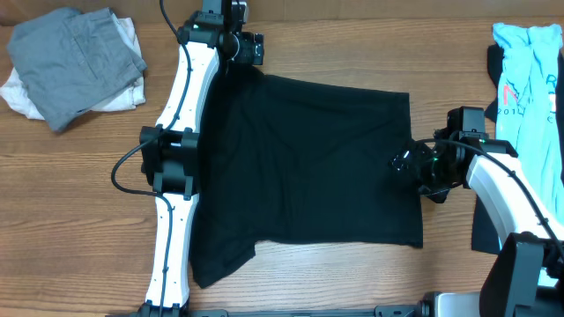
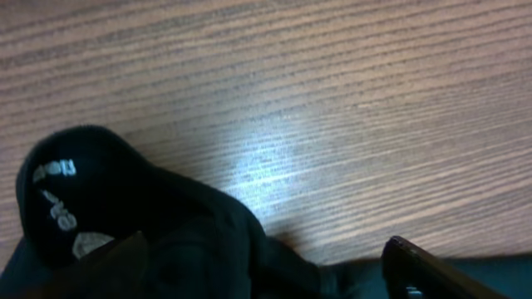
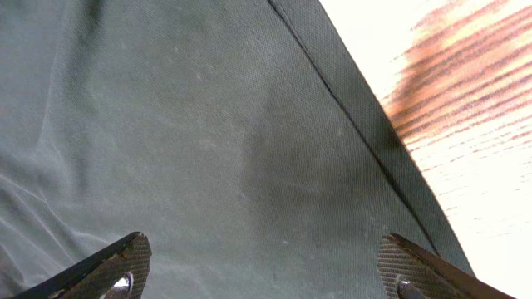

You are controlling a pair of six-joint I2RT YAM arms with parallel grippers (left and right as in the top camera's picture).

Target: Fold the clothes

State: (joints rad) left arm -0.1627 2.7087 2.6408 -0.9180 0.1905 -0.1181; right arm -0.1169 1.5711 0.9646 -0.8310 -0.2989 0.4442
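Jaws wide apart on both sides, we see the black T-shirt point(image 1: 308, 167) spread flat on the counter point(image 1: 88, 194), long axis running side to side, left pair point(image 2: 266, 267) at its far corner, right pair point(image 3: 266, 267) just inside its hem edge.

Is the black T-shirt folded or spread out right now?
Spread out: the black T-shirt lies flat over the table, one sleeve sticking out at lower left.
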